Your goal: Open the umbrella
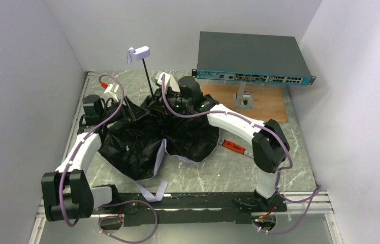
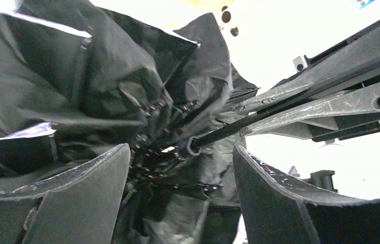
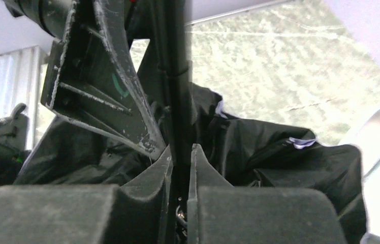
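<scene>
Right pincer (image 3: 180,155) clenched on umbrella (image 1: 142,142) shaft, just above crumpled canopy; left pincer (image 2: 180,150) released, beside ribs, seemingly not touching.

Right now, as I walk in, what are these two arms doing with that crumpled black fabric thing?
They are opening a compact folding umbrella with black lining and a small lavender handle, held handle-up over the grey marbled table. The right gripper is shut on its thin black shaft, close to the canopy. The left gripper stands open near the ribs, holding nothing. The canopy is crumpled, not yet spread.
</scene>
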`<action>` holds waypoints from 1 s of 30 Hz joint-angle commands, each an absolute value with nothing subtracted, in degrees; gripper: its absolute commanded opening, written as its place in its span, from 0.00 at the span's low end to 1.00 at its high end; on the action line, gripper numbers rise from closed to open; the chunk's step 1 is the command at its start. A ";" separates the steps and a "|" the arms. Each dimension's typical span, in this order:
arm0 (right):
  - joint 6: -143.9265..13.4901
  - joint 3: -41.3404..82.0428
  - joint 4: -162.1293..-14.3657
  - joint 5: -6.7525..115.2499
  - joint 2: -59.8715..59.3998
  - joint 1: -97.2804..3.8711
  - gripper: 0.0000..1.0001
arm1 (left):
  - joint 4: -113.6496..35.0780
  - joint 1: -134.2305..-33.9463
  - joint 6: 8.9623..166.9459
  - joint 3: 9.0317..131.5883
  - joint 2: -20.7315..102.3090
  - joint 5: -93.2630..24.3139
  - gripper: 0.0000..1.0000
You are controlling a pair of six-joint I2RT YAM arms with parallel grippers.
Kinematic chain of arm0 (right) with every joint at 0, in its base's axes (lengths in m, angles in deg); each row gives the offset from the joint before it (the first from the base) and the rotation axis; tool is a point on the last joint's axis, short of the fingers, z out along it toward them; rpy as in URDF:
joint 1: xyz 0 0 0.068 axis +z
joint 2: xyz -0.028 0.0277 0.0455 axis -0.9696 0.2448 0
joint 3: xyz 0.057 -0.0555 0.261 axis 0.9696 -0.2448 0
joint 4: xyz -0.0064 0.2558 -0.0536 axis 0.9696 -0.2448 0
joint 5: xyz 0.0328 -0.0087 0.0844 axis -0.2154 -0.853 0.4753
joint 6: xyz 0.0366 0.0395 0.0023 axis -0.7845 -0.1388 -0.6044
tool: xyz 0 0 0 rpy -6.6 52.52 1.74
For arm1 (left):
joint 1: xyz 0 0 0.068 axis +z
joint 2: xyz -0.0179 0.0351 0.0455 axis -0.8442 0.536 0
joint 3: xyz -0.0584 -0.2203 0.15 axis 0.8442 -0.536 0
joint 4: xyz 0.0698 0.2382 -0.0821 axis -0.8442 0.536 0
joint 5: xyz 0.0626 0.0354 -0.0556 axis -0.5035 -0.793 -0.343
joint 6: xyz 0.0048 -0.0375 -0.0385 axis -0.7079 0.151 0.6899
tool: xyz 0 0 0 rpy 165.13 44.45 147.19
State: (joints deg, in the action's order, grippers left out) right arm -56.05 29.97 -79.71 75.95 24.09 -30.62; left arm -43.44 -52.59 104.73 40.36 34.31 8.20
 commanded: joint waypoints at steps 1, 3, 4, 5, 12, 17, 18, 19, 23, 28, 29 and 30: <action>-54.17 27.04 -73.67 77.28 18.17 -30.66 0.00 | -50.96 -56.78 116.98 38.89 36.31 6.33 0.77; -53.57 25.99 -73.94 78.38 17.59 -30.59 0.00 | -55.70 -58.92 120.35 37.78 37.25 6.25 0.76; -53.72 25.73 -74.11 78.58 17.56 -30.65 0.00 | -57.09 -59.92 121.22 37.63 37.67 6.22 0.75; -54.11 25.43 -74.07 78.61 17.48 -30.63 0.00 | -57.89 -61.09 121.58 37.57 38.21 6.22 0.74; -55.59 23.06 -71.88 78.82 15.14 -30.54 0.00 | -60.30 -63.63 123.13 36.47 46.20 0.27 0.69; -57.31 23.04 -71.76 78.31 12.42 -30.55 0.00 | -56.29 -58.77 119.46 38.96 52.35 -2.14 0.69; -57.62 23.27 -71.93 78.34 11.88 -30.54 0.00 | -55.36 -56.48 119.06 39.01 52.98 -2.69 0.69; -57.81 23.35 -72.05 78.40 11.36 -30.60 0.00 | -54.51 -54.19 118.49 39.05 53.64 -3.18 0.68; -58.31 22.44 -72.92 79.74 10.44 -30.65 0.00 | -47.14 -47.17 114.46 40.57 55.17 -7.36 0.72; -60.91 20.44 -72.01 81.62 10.87 -30.65 0.00 | -48.06 -42.67 112.46 39.81 54.54 -3.88 0.73; -60.96 20.32 -71.65 81.86 11.14 -30.64 0.00 | -48.35 -42.60 111.20 40.11 53.49 -2.05 0.74; -60.91 20.46 -71.35 82.02 11.39 -30.58 0.00 | -48.62 -42.61 110.40 40.14 51.97 -0.57 0.75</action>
